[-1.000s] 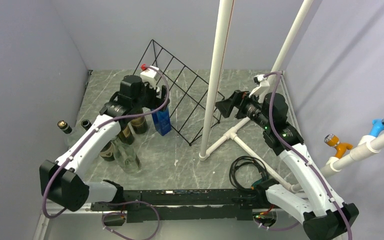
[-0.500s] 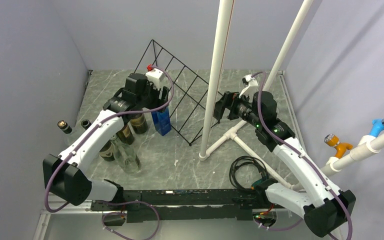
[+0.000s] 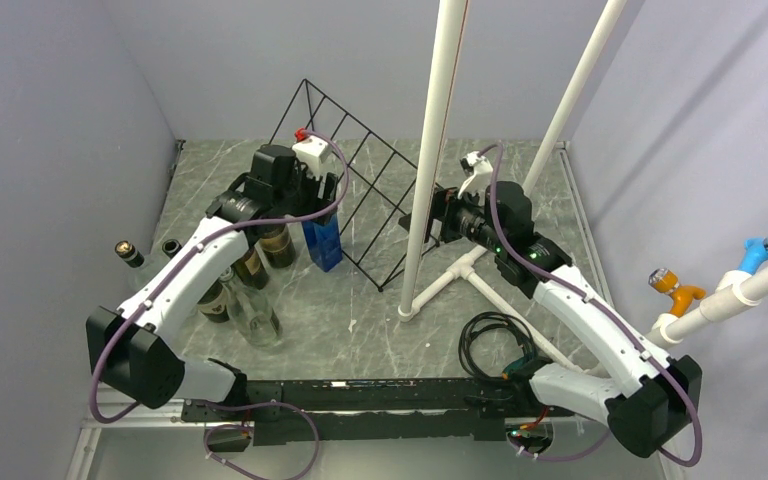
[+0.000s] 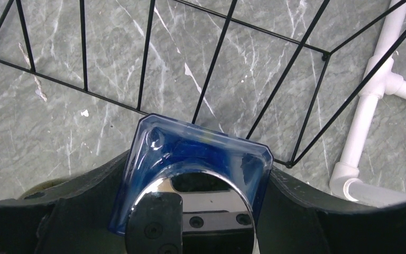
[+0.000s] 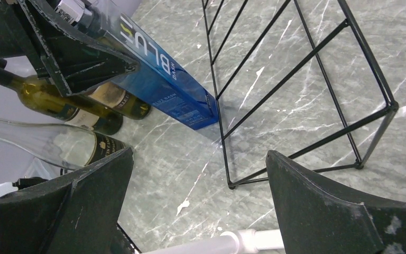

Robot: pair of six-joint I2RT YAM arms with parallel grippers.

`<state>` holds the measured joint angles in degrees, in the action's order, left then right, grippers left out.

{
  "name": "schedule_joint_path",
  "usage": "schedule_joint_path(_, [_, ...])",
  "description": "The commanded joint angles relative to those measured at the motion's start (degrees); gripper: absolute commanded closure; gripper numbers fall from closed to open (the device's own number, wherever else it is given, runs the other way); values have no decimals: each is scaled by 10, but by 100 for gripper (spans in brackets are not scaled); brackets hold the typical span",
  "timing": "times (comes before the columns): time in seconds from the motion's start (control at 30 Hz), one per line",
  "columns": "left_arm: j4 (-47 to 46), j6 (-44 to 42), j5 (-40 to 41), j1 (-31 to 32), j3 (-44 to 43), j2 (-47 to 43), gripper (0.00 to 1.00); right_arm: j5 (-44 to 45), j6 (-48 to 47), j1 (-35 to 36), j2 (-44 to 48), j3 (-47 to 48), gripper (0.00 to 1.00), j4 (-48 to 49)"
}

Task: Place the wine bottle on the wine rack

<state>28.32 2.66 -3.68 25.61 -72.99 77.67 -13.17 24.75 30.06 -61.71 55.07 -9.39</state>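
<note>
Black wire wine rack (image 3: 365, 195) just beyond left pincer (image 4: 193, 185), blue square wine bottle (image 3: 322, 243) standing before it, clamped near its top, right pincer (image 5: 198, 156) spread empty; probably best lifted clear, tilted, lowered between bars.

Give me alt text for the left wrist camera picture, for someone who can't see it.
A square blue bottle with a shiny round cap is clamped in the left tool, seen from above. Just beyond it a black wire rack stands on a grey marble table, with white pipe at right.
</note>
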Motion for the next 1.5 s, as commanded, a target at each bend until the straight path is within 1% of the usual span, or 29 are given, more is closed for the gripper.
schedule_joint_path(0.0, [-19, 24, -12, 3, -22, -58, 100, 4, -30, 11, -11, 15, 0, 51])
schedule_joint_path(0.13, [-10, 49, -18, 3, -32, -75, 100, -3, -45, 17, -26, 11, 0, 79])
schedule_joint_path(0.23, [-3, 70, 1, 3, -40, -87, 100, -30, -52, 22, -49, 22, 0, 90])
schedule_joint_path(0.33, [-8, 76, 0, 3, -37, -102, 100, -4, -49, 31, -60, 28, 0, 86])
schedule_joint_path(0.53, [-18, 75, -30, 3, -39, -122, 100, 40, -39, 32, -42, 18, 0, 73])
schedule_joint_path(0.63, [-23, 77, -40, 4, -36, -126, 100, 91, -31, 31, -12, 3, 0, 66])
schedule_joint_path(0.8, [-4, 92, -20, 17, -55, -117, 100, 187, 0, 26, 34, 0, 0, 38])
schedule_joint_path(0.9, [12, 97, 11, 50, -77, -104, 100, 256, 6, 23, 54, 13, 0, -4])
schedule_joint_path(1.03, [58, 86, 67, 108, -150, -69, 100, 371, -3, 20, 95, 13, 0, -53])
schedule_joint_path(1.17, [82, 84, 98, 146, -191, -36, 100, 461, -33, 18, 144, -16, 0, -66])
schedule_joint_path(1.27, [79, 82, 101, 170, -204, -12, 100, 496, -52, 15, 183, -47, 0, -60])
schedule_joint_path(1.37, [64, 87, 110, 189, -209, 6, 100, 502, -76, 15, 217, -69, 0, -47])
schedule_joint_path(1.47, [66, 98, 124, 195, -226, 28, 100, 507, -90, 15, 233, -82, 0, -43])
